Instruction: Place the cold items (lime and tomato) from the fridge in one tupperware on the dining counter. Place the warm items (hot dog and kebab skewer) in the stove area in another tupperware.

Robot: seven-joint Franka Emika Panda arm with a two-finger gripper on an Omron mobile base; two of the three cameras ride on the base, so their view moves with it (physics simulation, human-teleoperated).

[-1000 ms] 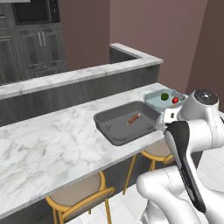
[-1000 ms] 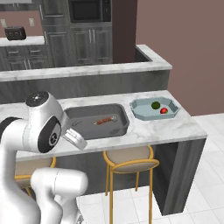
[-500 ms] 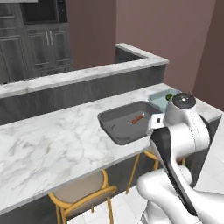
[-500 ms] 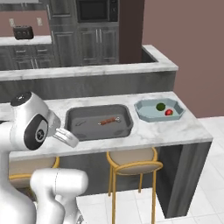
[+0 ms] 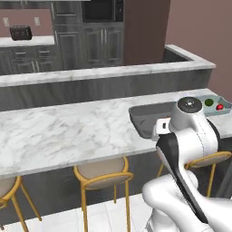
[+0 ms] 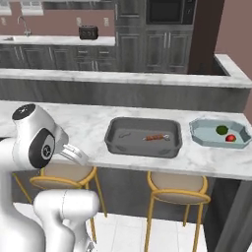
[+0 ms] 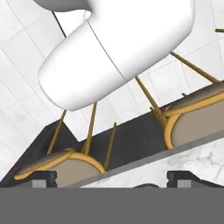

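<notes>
kebab skewer (image 6: 156, 138) lies in grey tupperware (image 6: 118, 143), away from spread, empty fingers (image 7: 43, 177).

A long bare stretch of marble dining counter (image 6: 93, 129) lies open left of the grey tupperware (image 6: 142, 138). A raised ledge (image 6: 123, 78) walls its far side; stools (image 6: 176, 189) crowd underneath

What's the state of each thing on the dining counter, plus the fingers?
Grey tupperware: open, no lid, holds the kebab skewer.
Kebab skewer: lying flat inside the grey tupperware.
Light blue tupperware: open, holds the lime and tomato.
Lime: resting in the light blue tupperware.
Tomato: resting beside the lime.
Fingers: spread open, holding nothing.
</notes>
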